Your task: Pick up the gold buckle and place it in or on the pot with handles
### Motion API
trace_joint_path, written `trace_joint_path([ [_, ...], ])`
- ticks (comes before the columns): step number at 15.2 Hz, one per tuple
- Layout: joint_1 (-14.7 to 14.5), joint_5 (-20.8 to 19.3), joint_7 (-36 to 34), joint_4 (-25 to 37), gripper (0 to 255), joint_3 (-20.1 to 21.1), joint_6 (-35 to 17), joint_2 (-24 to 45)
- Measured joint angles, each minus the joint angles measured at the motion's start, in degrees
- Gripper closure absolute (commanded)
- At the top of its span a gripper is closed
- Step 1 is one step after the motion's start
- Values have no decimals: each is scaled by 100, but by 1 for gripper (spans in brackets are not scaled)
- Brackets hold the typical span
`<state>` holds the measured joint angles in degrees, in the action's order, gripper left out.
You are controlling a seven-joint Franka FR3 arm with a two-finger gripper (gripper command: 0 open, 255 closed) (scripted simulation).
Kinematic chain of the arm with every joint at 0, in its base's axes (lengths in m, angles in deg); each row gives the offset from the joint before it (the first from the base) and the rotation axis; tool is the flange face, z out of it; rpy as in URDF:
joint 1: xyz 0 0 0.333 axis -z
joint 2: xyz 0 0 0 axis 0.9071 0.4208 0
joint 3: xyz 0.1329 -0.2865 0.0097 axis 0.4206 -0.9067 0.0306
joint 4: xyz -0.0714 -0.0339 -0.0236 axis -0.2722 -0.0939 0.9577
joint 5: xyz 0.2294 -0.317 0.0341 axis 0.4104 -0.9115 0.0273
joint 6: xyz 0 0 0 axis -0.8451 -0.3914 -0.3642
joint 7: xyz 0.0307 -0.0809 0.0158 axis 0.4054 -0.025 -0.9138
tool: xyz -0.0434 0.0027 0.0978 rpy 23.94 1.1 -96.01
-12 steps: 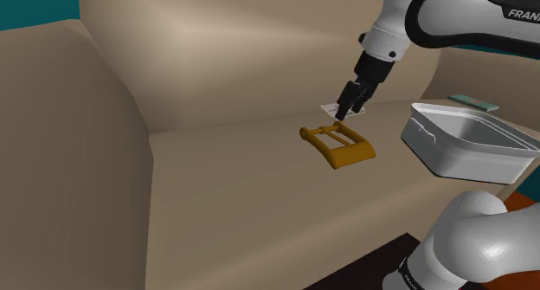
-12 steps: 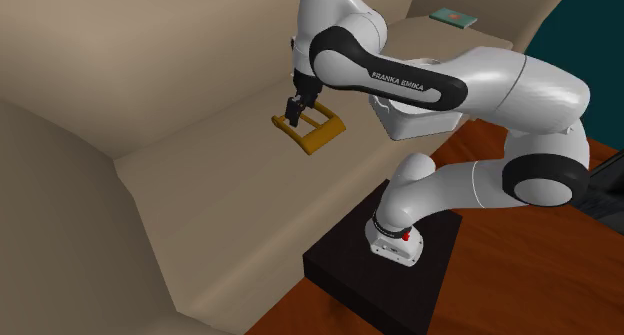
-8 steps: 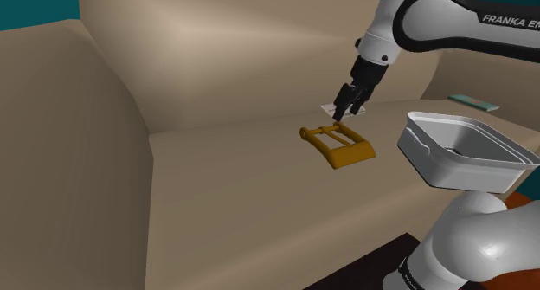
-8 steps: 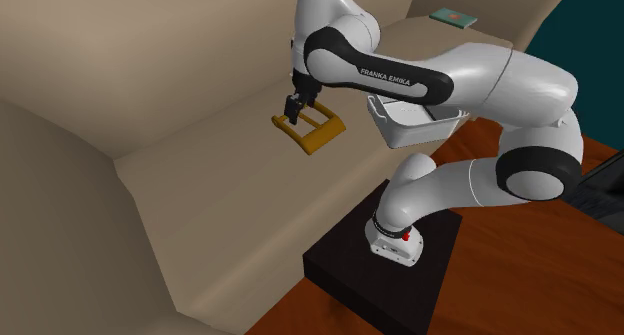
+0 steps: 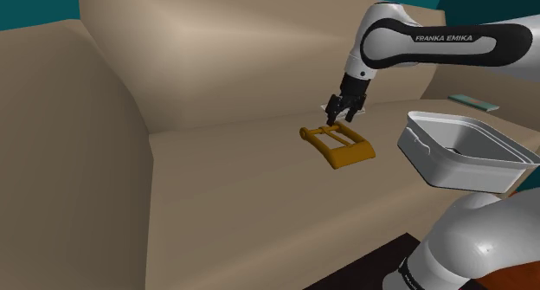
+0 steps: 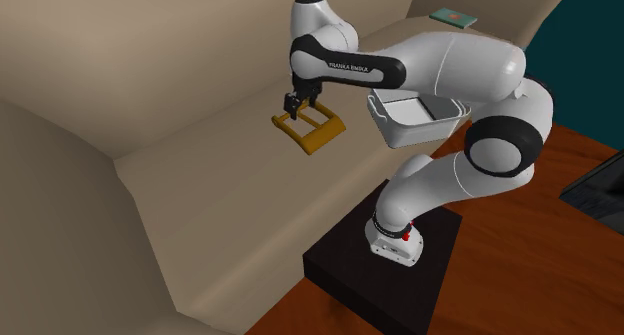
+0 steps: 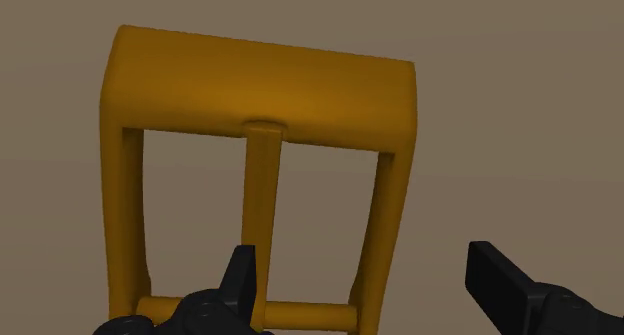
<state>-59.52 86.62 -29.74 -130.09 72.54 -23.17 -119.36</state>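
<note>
- Item: gold buckle [image 5: 337, 146], a rectangular frame. It has a broad flat plate at one end, two slim side bars, a thin cross bar at the other end, and a centre prong running between the ends.
- Location: it lies flat on the beige sofa seat [image 5: 260, 202]. The grey pot with handles [image 5: 467, 169] is near it, toward the shoulder view's right (the two do not touch).
- Gripper [image 7: 365, 273]: the black fingers are spread wide and hold nothing. It is poised low over the thin-bar end, with one side bar lying between the fingers and no contact evident.
- Handling, as judged: stiff and hard, probably light, and not fragile. The smooth faces may be slippery under the pads.
- Hold, as judged: pinch a side bar across its narrow width, which suits the present spread. The broad plate offers less to close around.
- Caution: because it lies flat, the fingertips must reach the cushion on both sides of the bar. A hold off-centre may let the frame tilt once lifted.
</note>
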Motion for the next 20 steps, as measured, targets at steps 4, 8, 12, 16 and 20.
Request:
trace_joint_path([
  [4, 229, -101, -78, 8, 0, -200, -330, 576],
  [8, 325, -139, -114, -89, 0, -290, -607, 860],
  [12, 331, -139, -112, -341, 0, -299, -923, 930],
  [16, 331, -139, -109, -432, 0, -301, -1041, 955],
  [20, 331, -139, -110, -439, 255, -300, -1048, 954],
])
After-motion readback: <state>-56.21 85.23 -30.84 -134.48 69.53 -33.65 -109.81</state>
